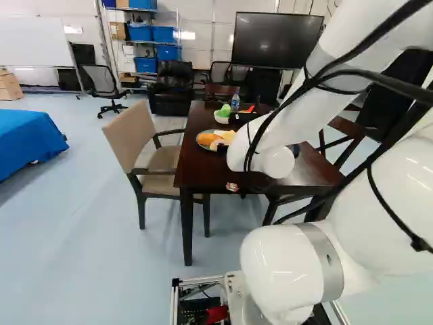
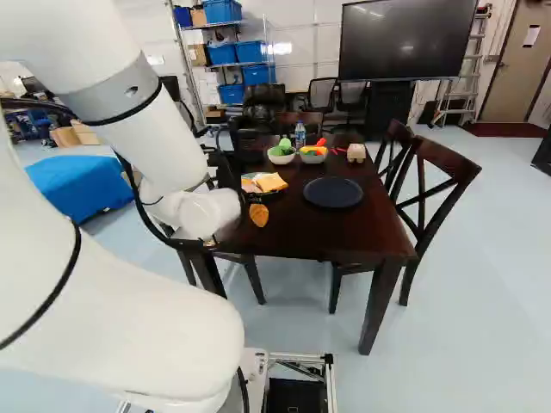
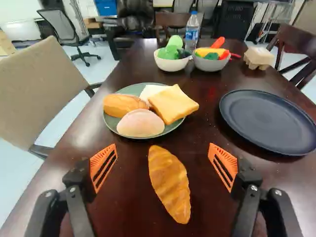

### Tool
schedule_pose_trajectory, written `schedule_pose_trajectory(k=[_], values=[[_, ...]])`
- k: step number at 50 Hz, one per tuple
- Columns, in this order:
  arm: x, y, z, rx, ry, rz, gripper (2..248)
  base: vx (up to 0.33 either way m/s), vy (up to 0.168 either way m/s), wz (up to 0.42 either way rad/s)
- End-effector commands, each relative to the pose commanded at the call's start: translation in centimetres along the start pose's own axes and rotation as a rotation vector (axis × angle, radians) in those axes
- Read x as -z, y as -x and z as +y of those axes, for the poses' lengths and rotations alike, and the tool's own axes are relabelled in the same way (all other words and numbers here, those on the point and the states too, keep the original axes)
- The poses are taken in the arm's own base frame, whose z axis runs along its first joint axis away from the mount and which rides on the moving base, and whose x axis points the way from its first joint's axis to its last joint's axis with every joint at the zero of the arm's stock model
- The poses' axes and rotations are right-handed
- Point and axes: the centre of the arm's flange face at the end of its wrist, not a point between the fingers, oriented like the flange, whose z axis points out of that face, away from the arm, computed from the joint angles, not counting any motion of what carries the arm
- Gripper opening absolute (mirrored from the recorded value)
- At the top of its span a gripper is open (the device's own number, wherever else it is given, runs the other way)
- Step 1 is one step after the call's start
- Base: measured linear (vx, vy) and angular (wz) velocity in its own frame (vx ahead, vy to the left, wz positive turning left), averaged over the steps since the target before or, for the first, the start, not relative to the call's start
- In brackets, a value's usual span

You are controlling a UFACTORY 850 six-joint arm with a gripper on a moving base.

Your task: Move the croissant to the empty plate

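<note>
we take twelve o'clock as straight ahead of the gripper (image 3: 163,154). its two fingers stand wide apart, released, and nothing is grasped. the croissant (image 3: 170,185) lies on the bare table (image 3: 123,212) between the orange pads (image 3: 223,166), at the centre of our dial and touching neither. its long axis runs from about eleven to five o'clock. the plate of bread (image 3: 110,122) sits just beyond its far tip, near eleven. the empty plate (image 3: 269,121), dark and low-rimmed, lies at about two o'clock, apart from the item.

handling assessment: we judge the croissant light, probably play food. whether it is firm or spongy we cannot tell; a moderate squeeze should serve either way. the surface has a slight sheen but is ridged, so we expect fair purchase and little risk of breakage. we advise taking hold across the thick middle. both ends taper and could let it pivot or squirt out.

the pads face each other roughly from nine and three, a little off square to the body; we would recommend a small turn of the wrist before closing. the step in hand, in our view, is the final approach, with transfer and placing outstanding. we note one hazard: a drift towards eleven could knock the bread's plate. once gripped, the item should be lifted clear of the dark rim and set down gently.
</note>
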Motion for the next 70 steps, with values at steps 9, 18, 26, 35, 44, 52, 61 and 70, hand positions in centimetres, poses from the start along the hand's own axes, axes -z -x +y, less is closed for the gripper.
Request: schedule_pose_trajectory(k=[9,18,26,35,44,52,61,70], values=[[0.2,0.0,0.3,-0.005,0.009,-0.066,247,0.0,0.0,0.0],[0.5,-0.1,0.4,-0.008,0.012,-0.134,247,0.0,0.0,0.0],[0.8,-0.2,0.5,-0.009,0.013,-0.195,247,0.0,0.0,0.0],[1.0,-0.7,0.5,-0.012,0.014,-0.23,247,0.0,0.0,0.0],[1.0,-1.6,0.5,-0.023,0.017,-0.239,247,0.0,0.0,0.0],[0.9,-2.3,0.5,-0.032,0.019,-0.263,247,0.0,0.0,0.0],[1.0,-2.9,0.4,-0.042,0.021,-0.303,247,0.0,0.0,0.0],[1.1,-3.6,0.4,-0.053,0.021,-0.345,247,0.0,0.0,0.0]])
